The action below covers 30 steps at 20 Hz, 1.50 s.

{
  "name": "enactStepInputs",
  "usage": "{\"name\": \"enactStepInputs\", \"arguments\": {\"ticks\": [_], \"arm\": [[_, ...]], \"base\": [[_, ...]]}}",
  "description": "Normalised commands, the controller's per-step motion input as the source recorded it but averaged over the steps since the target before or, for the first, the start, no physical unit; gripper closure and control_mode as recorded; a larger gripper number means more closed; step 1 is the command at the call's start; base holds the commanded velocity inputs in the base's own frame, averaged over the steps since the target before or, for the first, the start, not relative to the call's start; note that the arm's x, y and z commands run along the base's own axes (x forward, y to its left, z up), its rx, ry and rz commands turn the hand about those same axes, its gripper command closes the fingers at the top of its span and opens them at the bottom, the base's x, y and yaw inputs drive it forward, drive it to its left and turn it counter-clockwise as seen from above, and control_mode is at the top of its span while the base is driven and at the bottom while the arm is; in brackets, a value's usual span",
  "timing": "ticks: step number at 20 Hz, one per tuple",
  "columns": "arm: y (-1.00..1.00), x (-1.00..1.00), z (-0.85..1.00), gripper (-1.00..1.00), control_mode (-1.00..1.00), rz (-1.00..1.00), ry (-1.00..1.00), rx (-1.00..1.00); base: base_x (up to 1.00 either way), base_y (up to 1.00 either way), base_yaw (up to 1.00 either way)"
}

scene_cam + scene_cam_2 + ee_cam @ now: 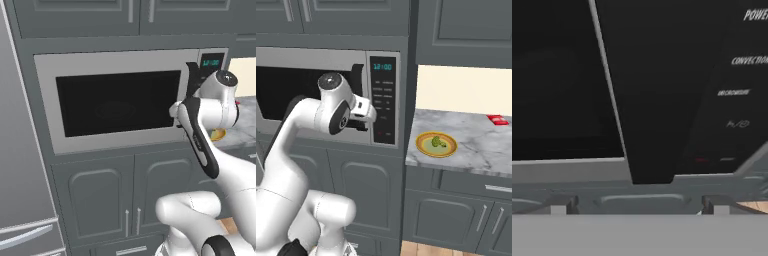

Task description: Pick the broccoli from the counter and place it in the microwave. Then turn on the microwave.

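The broccoli (pixel 439 143) is a small green clump lying on a round yellow dish (pixel 426 148) on the grey marbled counter (pixel 481 145), right of the microwave. The microwave (pixel 115 102) has its door shut, with a black window and a curved black handle (pixel 191 80) beside the button panel (pixel 383 100) and its teal display. My gripper (pixel 637 207) is open right in front of the handle (pixel 647 100), which stands between the widely spread fingertips (pixel 559 205) without touching them. In the right base view the gripper (pixel 359 123) is at the handle's lower end, far left of the broccoli.
A grey fridge (pixel 20 150) stands left of the microwave. Dark grey cabinet doors (pixel 100 200) run below it and above it. A small red object (pixel 497 119) lies at the back right of the counter. My white arm (pixel 205 145) crosses in front of the microwave's right side.
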Motion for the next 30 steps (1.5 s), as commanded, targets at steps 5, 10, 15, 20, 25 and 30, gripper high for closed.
{"name": "enactStepInputs", "arguments": {"ticks": [5,10,15,20,25,30], "arm": [[-0.16,0.21,0.07,-1.00,-1.00,0.00,-0.08,0.00],[-0.02,0.33,0.02,-1.00,-1.00,0.00,-0.03,0.00],[0.00,0.41,0.00,-1.00,-1.00,0.00,-0.02,0.00],[0.00,0.41,0.00,-1.00,-1.00,0.00,-0.04,0.00],[0.00,0.17,0.00,1.00,-1.00,0.00,-0.09,0.00],[0.11,-0.05,0.00,1.00,-1.00,0.00,-0.24,0.00]], "base": [[0.00,0.00,0.00],[0.00,0.00,0.00],[0.00,0.00,0.00],[0.00,0.00,0.00],[0.00,0.00,0.00],[0.00,0.00,0.00]]}}
